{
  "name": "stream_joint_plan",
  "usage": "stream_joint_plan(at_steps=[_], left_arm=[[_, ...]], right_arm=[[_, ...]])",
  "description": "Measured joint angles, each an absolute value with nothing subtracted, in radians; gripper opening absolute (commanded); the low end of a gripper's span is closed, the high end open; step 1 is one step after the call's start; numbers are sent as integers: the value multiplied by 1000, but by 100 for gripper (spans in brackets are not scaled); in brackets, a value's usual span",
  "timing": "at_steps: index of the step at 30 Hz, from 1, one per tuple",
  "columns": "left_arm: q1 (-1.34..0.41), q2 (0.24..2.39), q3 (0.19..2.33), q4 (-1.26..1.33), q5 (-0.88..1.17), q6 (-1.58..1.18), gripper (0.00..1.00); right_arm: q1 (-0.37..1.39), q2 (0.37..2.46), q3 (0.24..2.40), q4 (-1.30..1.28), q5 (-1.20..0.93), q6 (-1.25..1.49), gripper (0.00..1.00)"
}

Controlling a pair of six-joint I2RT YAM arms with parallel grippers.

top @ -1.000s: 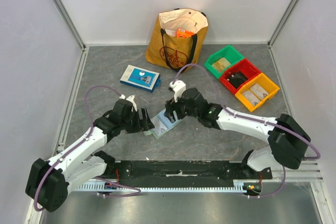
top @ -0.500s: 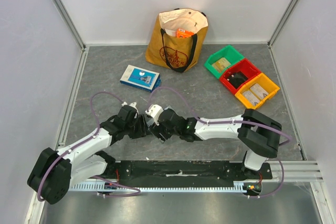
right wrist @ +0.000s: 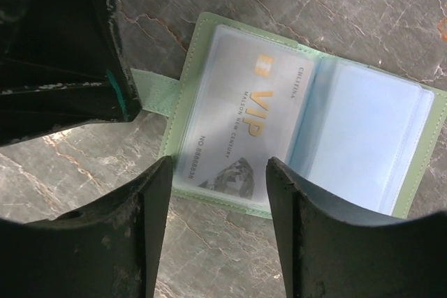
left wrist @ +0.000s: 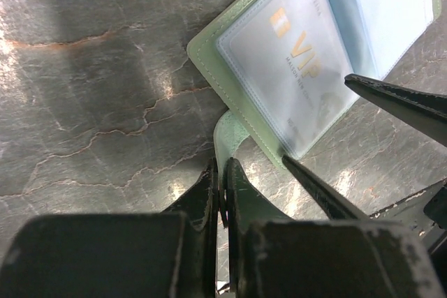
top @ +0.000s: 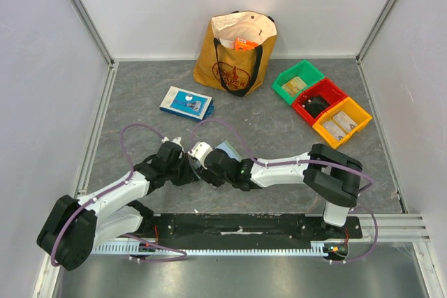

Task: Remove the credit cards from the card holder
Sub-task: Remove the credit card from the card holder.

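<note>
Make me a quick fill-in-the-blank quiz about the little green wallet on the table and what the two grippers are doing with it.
1. The left gripper is shut on the card holder's pale ____ tab.
2. The card inside it reads ____ in gold letters.
3. The right gripper hangs over that card with its jaws ____.

Missing words: green; VIP; open.

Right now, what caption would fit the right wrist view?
Right arm's open fingers hover over a pale green card holder lying open, a VIP card showing in its clear pocket.
</note>
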State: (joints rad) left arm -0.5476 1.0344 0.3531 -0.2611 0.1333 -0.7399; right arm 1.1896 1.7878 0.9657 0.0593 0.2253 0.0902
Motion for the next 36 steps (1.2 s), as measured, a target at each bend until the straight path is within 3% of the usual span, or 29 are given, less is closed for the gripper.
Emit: stream_joint_plan(at_steps=[3, 13, 23, 36], left_arm=[[-548, 1036, 353, -258, 133, -740, 2], [-548, 1039, 353, -251, 135, -740, 2], [-551, 1039, 352, -250, 141, -739, 2], [-566, 1032, 352, -256, 150, -739, 2]], right_arm=[[1190, 1797, 966, 55, 240, 85, 57], [1197, 1796, 968, 39, 304, 75, 20], [1186, 1770, 1016, 0, 354, 81, 1], [993, 1635, 1035, -117, 242, 169, 0]])
